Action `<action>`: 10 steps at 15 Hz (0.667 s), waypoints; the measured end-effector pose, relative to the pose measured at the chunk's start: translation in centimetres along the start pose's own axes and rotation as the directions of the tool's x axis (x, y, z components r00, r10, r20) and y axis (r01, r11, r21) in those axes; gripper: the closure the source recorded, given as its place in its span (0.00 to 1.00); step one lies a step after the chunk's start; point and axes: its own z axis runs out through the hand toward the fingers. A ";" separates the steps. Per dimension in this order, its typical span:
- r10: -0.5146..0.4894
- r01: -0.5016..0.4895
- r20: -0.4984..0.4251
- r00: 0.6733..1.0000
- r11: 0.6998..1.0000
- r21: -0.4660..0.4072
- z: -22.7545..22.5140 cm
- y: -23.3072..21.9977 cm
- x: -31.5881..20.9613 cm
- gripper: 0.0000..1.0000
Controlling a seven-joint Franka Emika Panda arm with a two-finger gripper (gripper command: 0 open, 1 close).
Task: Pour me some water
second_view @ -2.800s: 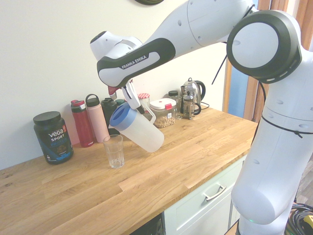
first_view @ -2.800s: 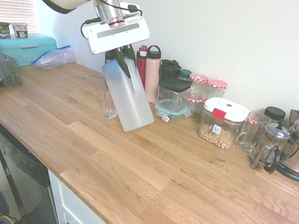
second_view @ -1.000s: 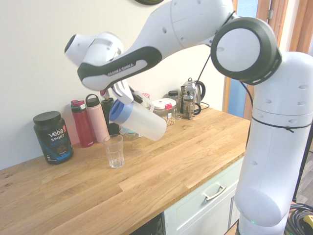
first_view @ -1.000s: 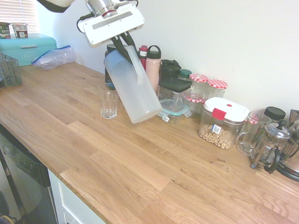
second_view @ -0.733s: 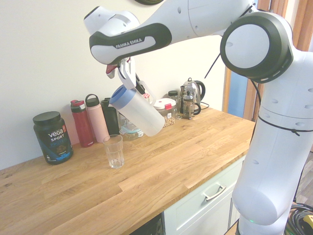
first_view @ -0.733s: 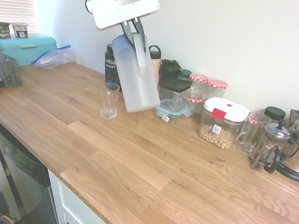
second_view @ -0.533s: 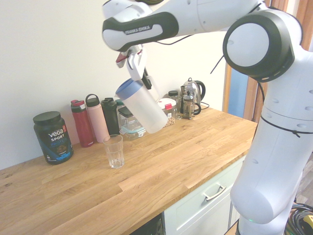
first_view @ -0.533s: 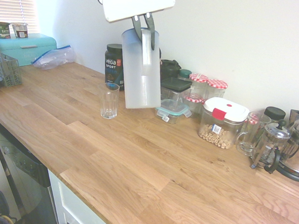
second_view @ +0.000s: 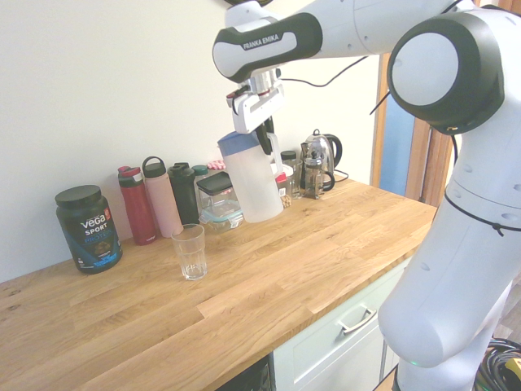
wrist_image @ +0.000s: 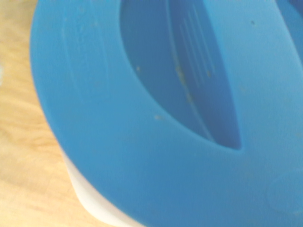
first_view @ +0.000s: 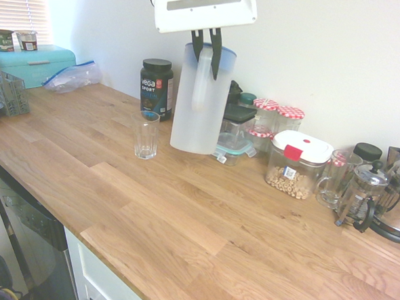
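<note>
My gripper (first_view: 206,47) is clamped on the moulded handle of the frosted plastic pitcher (first_view: 200,106), fingers (second_view: 264,130) pinching it near the top, just below the blue lid (second_view: 236,144). The pitcher hangs close to upright, its base apparently clear of the wooden countertop (first_view: 183,210), though from the first exterior view I cannot say for sure that it is off the wood. Whatever water it carries is hidden behind the frosted wall, so I cannot tell its level. In my wrist view the blue lid fills nearly everything, with a sliver of pale pitcher wall and worktop at one side. The ribbed drinking glass (first_view: 146,134) stands alone on the counter near the pitcher, apart from it, in front of the black Vega Sport tub (first_view: 156,87). Behind the pitcher sit stacked clear food containers (first_view: 233,135).
</note>
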 end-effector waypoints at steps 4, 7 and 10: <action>0.225 -0.224 -0.016 0.974 0.974 0.023 3.3 3.3 -1.6 1.00; 0.381 -0.379 -0.045 0.923 0.924 0.047 5.6 5.4 -2.3 1.00; 0.516 -0.512 -0.101 0.851 0.857 0.066 7.2 7.1 -2.6 1.00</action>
